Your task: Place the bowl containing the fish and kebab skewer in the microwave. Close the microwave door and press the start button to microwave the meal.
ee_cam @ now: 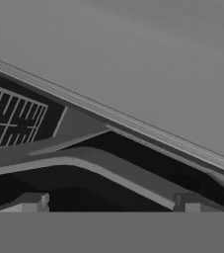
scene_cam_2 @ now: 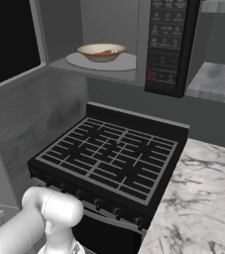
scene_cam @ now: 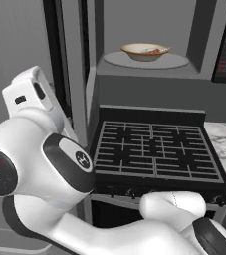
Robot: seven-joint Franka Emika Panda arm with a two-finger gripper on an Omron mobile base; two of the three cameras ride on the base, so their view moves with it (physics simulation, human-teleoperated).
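Your end effector (ee_cam: pixel 108 205) has its fingertips spread wide with nothing between them, facing a flat grey panel with the stove grate at the left of the hand view. Going left to right in the left base view, you see the microwave door (scene_cam: pixel 55 55) swung open, then the bowl (scene_cam: pixel 144 51) resting on the turntable (scene_cam: pixel 176 62) inside the microwave (scene_cam_2: pixel 109 20), with the fish (scene_cam: pixel 150 49) and kebab skewer (scene_cam: pixel 156 51) in it. At the right stands the button panel (scene_cam_2: pixel 166 44). Below lies the black gas stove (scene_cam_2: pixel 109 154), and beside it the marble counter (scene_cam_2: pixel 203 198).
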